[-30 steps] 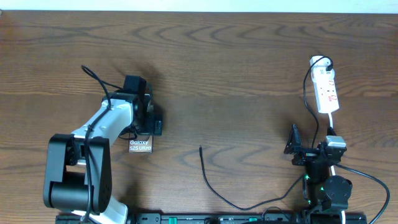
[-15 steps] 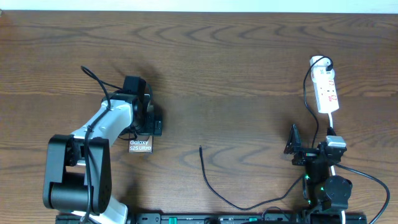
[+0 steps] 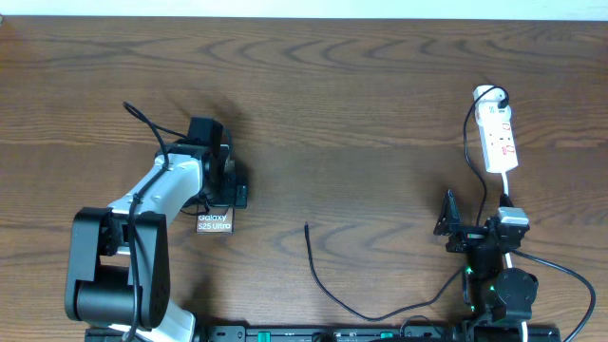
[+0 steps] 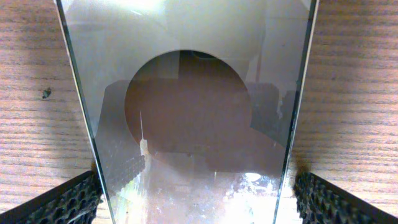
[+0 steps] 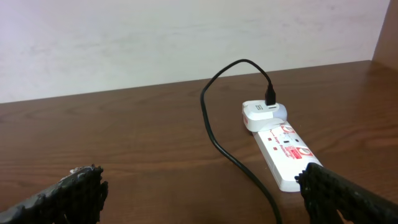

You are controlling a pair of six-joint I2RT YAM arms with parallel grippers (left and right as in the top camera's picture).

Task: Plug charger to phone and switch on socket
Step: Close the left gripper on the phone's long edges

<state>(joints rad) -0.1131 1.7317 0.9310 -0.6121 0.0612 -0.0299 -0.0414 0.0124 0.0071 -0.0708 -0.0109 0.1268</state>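
The phone [image 3: 214, 224], a dark slab with white "Galaxy" lettering, lies flat at the left of the table. My left gripper [image 3: 220, 195] is down over it. In the left wrist view the phone [image 4: 199, 124] fills the space between the two fingers [image 4: 199, 202], which are open beside its long edges. The charger cable [image 3: 323, 275] lies loose in the middle with its free tip [image 3: 306, 226] pointing away from me. Its other end runs up to the white socket strip [image 3: 499, 138]. My right gripper [image 3: 454, 228] is open and empty, just short of the strip [image 5: 283, 149].
A white adapter [image 5: 264, 115] with the black cable [image 5: 214, 134] plugged into it sits at the far end of the strip. A pale wall stands behind the table's far edge. The strip's white cord [image 3: 508, 190] runs back toward my right arm.
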